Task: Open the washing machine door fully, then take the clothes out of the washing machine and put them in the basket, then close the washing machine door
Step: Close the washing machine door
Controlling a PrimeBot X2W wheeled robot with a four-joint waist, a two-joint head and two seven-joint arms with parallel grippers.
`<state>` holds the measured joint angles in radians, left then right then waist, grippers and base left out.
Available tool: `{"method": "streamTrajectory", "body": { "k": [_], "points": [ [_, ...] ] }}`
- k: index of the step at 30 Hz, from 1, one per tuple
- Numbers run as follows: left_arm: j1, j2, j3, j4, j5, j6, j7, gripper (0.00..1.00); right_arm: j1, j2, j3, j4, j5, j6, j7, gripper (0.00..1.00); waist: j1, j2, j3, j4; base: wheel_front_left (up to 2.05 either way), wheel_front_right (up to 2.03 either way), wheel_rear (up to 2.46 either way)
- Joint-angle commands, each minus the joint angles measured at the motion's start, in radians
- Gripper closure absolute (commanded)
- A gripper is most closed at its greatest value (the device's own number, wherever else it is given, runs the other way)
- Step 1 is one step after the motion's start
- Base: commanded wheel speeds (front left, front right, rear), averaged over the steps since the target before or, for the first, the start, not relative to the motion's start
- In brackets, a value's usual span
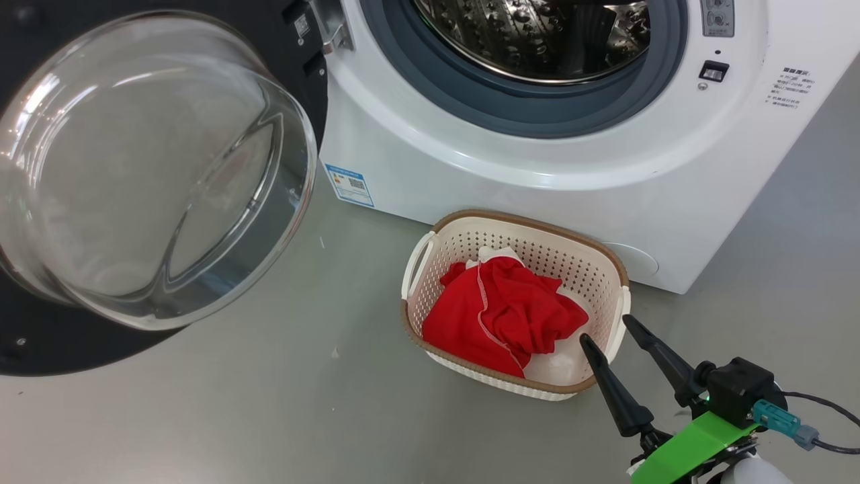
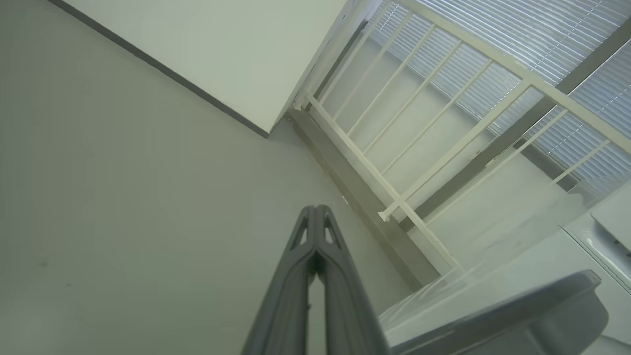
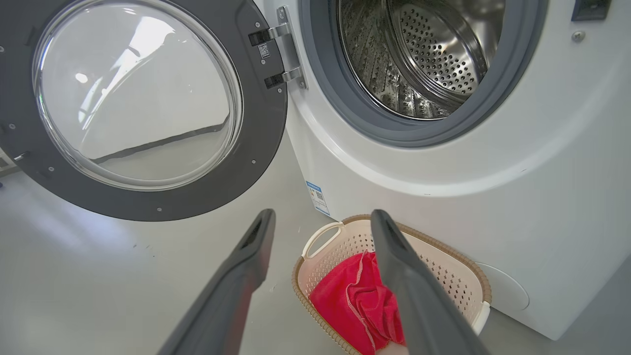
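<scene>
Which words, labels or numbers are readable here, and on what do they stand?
Blue-edged sticker on the washing machine: too small to read.
Printed lines right of the drum opening: blurred, unreadable.
Code tag on the washing machine door: too small.
Nothing can be quoted.

A pale grey floor (image 1: 269, 417) carried a few small flecks. Elsewhere, a white wall (image 2: 207, 49) with a dark skirting strip (image 2: 197, 91) met a white railing (image 2: 374, 173) - slatted blinds (image 2: 532, 39) behind it.
</scene>
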<state>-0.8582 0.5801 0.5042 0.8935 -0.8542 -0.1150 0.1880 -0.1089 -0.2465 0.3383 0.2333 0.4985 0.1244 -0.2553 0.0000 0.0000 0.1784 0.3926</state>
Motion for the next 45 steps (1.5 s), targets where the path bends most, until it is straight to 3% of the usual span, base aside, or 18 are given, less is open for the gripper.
{"method": "streamTrajectory", "body": {
  "k": [1, 4, 11, 18, 31, 45],
  "points": [
    [-0.036, 0.082, 0.013, 0.013, -0.035, 0.003, 0.08, 1.0, -0.023, -0.006, 0.017, -0.025, -0.008, 0.006, -0.006, 0.0, 0.0, 0.0, 0.003, 0.0, 0.0, 0.0, 0.0],
    [-0.048, 0.082, 0.003, 0.057, -0.075, -0.001, 0.216, 1.0, -0.024, 0.0, 0.02, -0.024, -0.009, 0.006, -0.006, 0.0, 0.0, 0.0, 0.009, 0.0, 0.0, 0.0, 0.0],
    [-0.039, 0.07, -0.001, 0.074, -0.116, 0.004, 0.356, 1.0, -0.03, 0.001, 0.028, -0.023, -0.007, 0.006, -0.006, 0.0, 0.0, 0.0, 0.011, -0.003, 0.0, 0.0, 0.0],
    [0.012, 0.057, -0.05, 0.004, -0.13, -0.009, 0.489, 1.0, -0.028, 0.003, 0.027, -0.021, -0.004, 0.006, -0.006, 0.0, 0.0, 0.0, 0.0, -0.006, 0.0, 0.0, 0.0],
    [0.189, 0.047, -0.136, -0.328, -0.304, -0.015, 0.765, 1.0, -0.017, 0.022, 0.02, -0.017, -0.002, 0.006, -0.006, 0.0, 0.0, 0.0, -0.033, -0.018, 0.0, 0.0, 0.0],
    [0.342, 0.077, -0.191, -0.628, -0.516, -0.016, 0.909, 1.0, 0.002, 0.042, 0.001, -0.018, -0.003, 0.006, -0.006, 0.0, 0.0, 0.0, -0.065, -0.082, 0.0, 0.0, 0.0]
  ]
}}
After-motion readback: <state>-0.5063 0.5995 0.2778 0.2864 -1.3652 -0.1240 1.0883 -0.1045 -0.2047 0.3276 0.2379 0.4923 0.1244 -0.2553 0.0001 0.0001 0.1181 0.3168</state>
